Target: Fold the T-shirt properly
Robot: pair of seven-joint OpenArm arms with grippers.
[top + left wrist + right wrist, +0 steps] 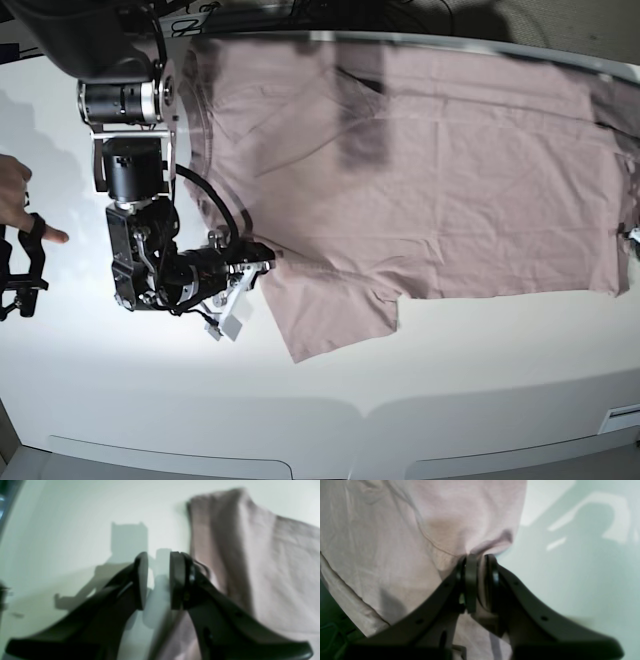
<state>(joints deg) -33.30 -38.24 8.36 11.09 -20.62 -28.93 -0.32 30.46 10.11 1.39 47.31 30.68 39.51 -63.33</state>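
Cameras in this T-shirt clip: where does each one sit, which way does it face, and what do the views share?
Left wrist: on the left arm, looking past the left gripper, jaws apart on nothing, to white table and T-shirt edge.
Right wrist: on the right arm, looking along the right gripper, jaws shut on a T-shirt fold.
Base: overhead, facing down on the spread T-shirt; right arm at left, a person's hand at the edge.
Shared: the T-shirt appears in all three.
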